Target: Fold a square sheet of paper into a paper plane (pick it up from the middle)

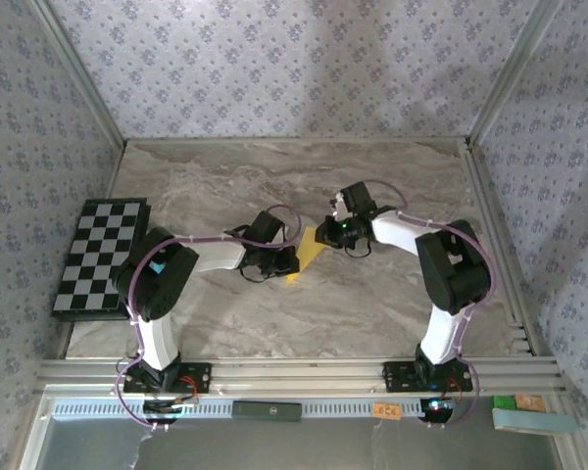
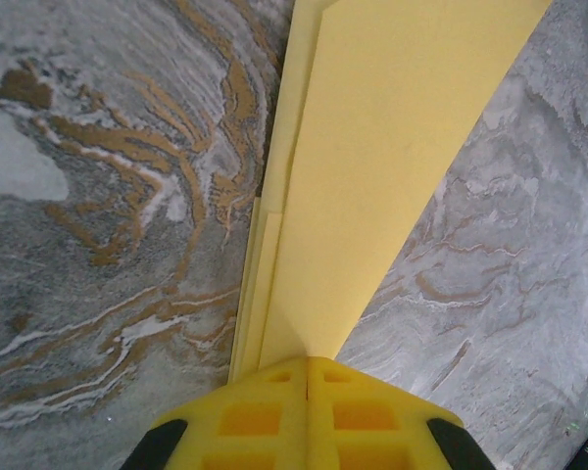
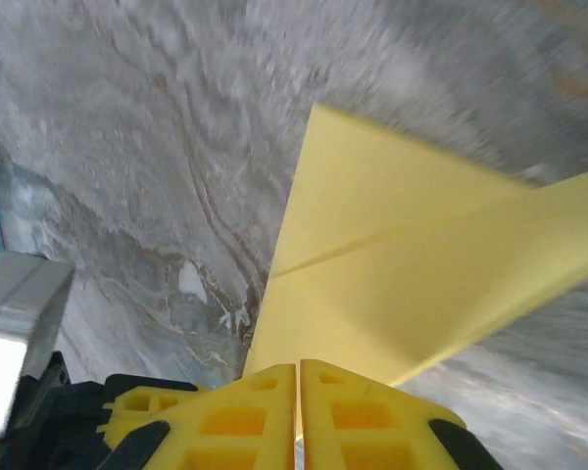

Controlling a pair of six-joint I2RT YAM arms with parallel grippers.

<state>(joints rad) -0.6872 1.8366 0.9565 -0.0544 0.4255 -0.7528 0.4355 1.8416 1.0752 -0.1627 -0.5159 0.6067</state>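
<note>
On the grey marble-patterned tabletop [image 1: 372, 313], near its middle: a thin folded yellow paper [image 1: 307, 257] sat between the two arms, running slantwise from far right to near left.
Paper shape, left wrist view: a long narrow strip [image 2: 372, 176] with several stacked layers stepped along its left edge, widening away from the camera.
Paper shape, right wrist view: a pointed triangular form [image 3: 412, 264] with one crease crossing it; the far part was blurred.
Left gripper [image 1: 282, 262]: its yellow fingertips were pressed together [image 2: 308, 367] on the near end of the paper, which ran on beneath them.
Right gripper [image 1: 325, 235]: its yellow fingertips were still closing on the paper's other end at the edge.
Arms: both reached inward from their bases at the near edge, the wrists meeting close together over the paper.
Paper against table: whether it lay flat on the marble or was raised off it could not be told.
Black-and-white checkered board [image 1: 103, 253]: flat at the far left of the table, well apart from the paper and both grippers.
Surroundings: walls with a small blue floral pattern closed in the table on three sides.
</note>
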